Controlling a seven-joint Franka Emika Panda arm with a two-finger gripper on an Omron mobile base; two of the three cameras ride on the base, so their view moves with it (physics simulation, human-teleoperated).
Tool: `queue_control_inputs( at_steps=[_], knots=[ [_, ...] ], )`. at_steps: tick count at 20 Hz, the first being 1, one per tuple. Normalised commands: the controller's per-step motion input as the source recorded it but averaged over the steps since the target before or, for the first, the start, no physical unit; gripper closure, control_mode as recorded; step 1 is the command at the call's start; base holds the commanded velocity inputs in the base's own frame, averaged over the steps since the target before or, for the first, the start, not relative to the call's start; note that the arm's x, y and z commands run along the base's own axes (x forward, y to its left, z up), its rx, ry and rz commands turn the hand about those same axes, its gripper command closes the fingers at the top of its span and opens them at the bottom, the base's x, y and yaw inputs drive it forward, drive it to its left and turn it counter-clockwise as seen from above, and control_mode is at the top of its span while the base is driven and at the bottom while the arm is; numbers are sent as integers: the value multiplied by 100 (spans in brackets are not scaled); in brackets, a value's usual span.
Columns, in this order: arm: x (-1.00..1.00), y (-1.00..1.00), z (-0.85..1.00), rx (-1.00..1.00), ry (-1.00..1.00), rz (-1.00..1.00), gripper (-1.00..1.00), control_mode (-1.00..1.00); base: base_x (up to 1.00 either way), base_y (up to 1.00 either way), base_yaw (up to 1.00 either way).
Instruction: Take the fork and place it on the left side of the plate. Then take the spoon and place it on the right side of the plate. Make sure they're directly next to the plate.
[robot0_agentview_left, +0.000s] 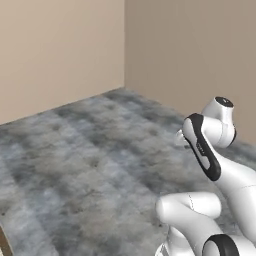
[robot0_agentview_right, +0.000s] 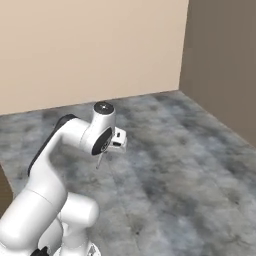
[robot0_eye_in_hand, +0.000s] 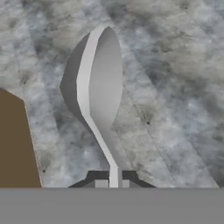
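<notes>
- spoon (robot0_eye_in_hand: 103, 83) clamped by its handle in the hand (robot0_eye_in_hand: 113, 183); bowl end points away from the hand, above the mottled grey floor (robot0_eye_in_hand: 175, 87)
- in the right base view a thin sliver hangs under the hand (robot0_agentview_right: 107, 150), clear of the floor
- brown patch (robot0_eye_in_hand: 15, 144) lies beside the spoon, against the grey floor
- judged step: second half of the task, carrying the spoon toward the plate
- next move calls for bringing the plate into sight, then lowering the spoon directly beside its right rim before the hand lets go
</notes>
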Motion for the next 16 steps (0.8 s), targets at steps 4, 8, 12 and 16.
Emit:
queue_control_inputs(
  at_steps=[4, 8, 12, 16],
  knots=[
    [0, 0, 0, 0, 0, 0, 100, 100, 100, 0, 48],
    [0, 0, 0, 0, 0, 0, 100, 100, 100, 0, 45],
    [0, 0, 0, 0, 0, 0, 100, 100, 100, 0, 45],
    [0, 0, 0, 0, 0, 0, 100, 100, 100, 0, 35]
  ],
)
